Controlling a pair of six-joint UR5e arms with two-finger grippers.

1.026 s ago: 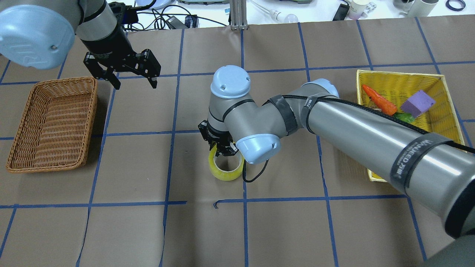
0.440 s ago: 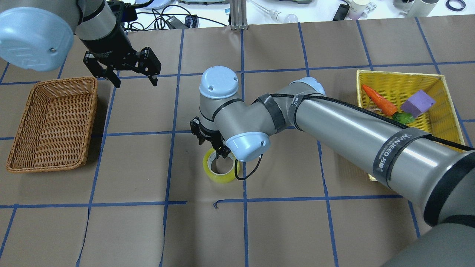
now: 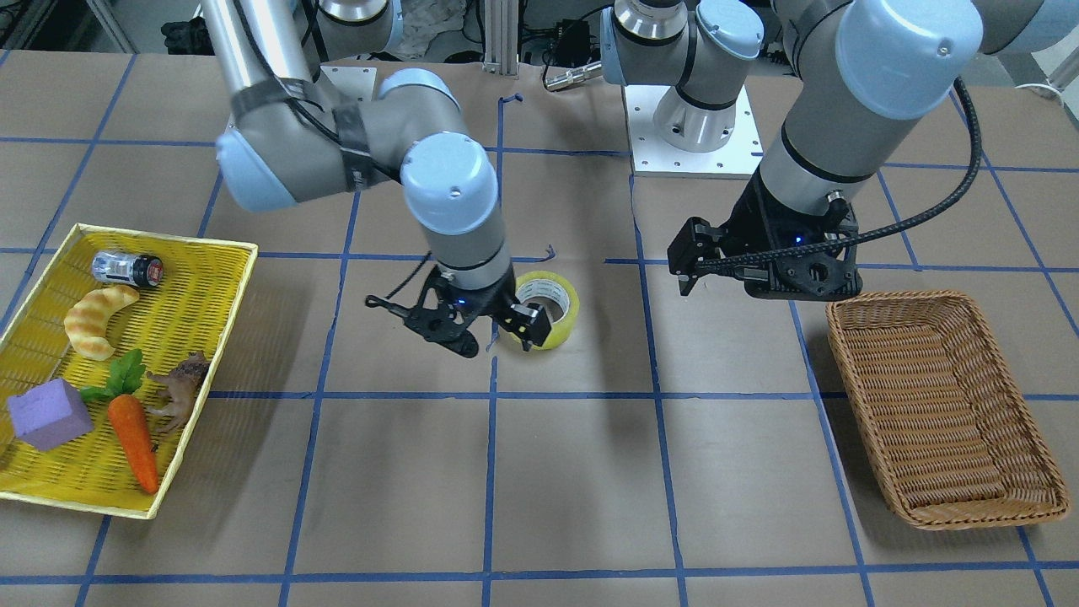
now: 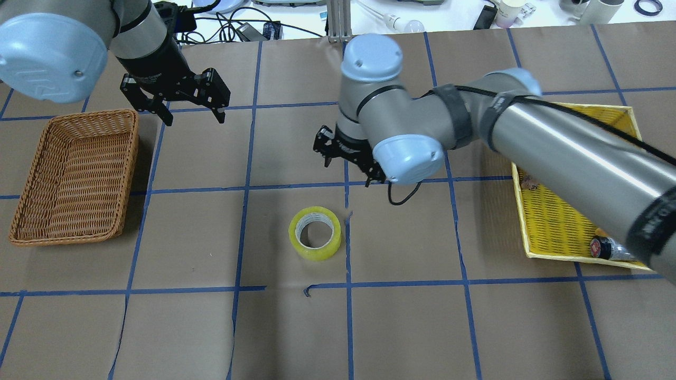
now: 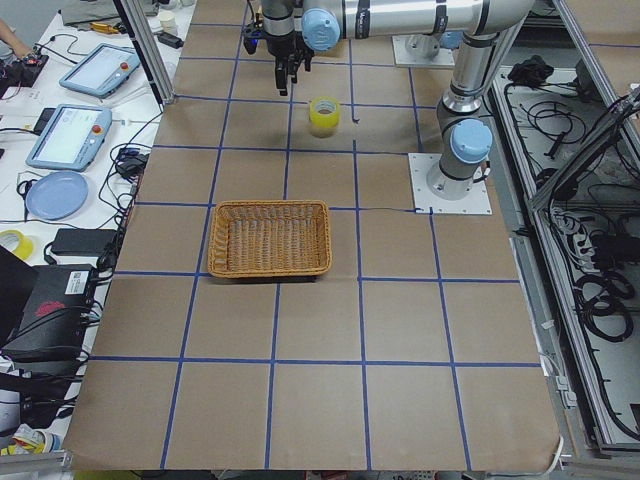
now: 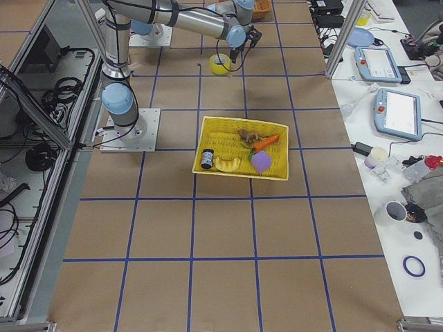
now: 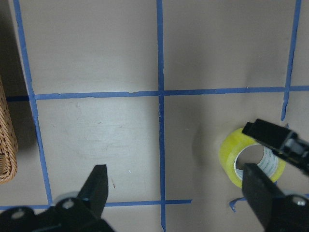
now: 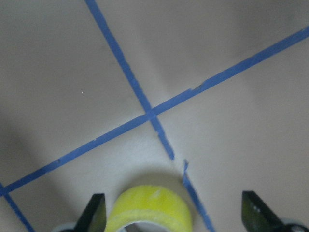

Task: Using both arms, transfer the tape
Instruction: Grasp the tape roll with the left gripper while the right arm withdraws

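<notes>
The yellow tape [image 4: 316,252] lies flat on the brown paper mid-table, its whitish core facing up, and nothing holds it. It also shows in the front view [image 3: 563,310], the left wrist view [image 7: 228,157] and the right wrist view [image 8: 150,210]. My right gripper [image 4: 351,166] is open and empty. In the overhead view it hangs just beyond the tape, and in the front view [image 3: 493,333] it is right beside the roll. My left gripper [image 4: 194,120] is open and empty. It hovers near the wicker basket [image 4: 31,158], well apart from the tape.
The empty wicker basket [image 3: 944,405] stands on my left side. A yellow basket [image 3: 198,282] on my right side holds a carrot [image 3: 133,438], a purple block [image 3: 49,413], a croissant toy [image 3: 97,320], a small can [image 3: 126,268] and a toy animal [image 3: 181,389]. Cables and devices lie past the table's far edge.
My right gripper had a finger inside the tape's core. It has come off the roll and moved up and away toward the far side. The tape stays on the table. The left arm barely moved.
</notes>
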